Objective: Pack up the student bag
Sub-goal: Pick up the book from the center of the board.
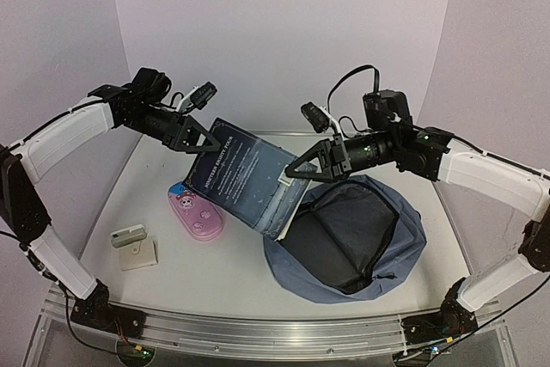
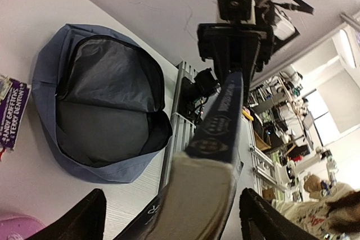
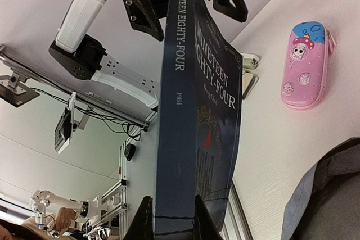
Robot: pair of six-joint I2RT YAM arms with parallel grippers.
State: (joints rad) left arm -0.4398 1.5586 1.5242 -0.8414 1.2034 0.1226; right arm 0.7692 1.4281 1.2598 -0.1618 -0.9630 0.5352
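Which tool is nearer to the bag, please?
Right. The right tool, shut on the book, hangs by the bag's left rim; the left tool stands open at the book's far end, away from the bag.

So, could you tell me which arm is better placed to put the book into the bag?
Right. The right arm's jaws are shut on the book, close by the open student bag; the left arm's jaws stand wide apart around it.

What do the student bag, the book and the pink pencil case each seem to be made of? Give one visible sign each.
Student bag: soft woven fabric, matt slate-blue; it slumps and creases.
Book: paper pages under a dark, smooth card cover, it seems; pale page edges show.
Pencil case: smooth pink shell, likely moulded plastic or coated fabric; rounded, holds its shape.
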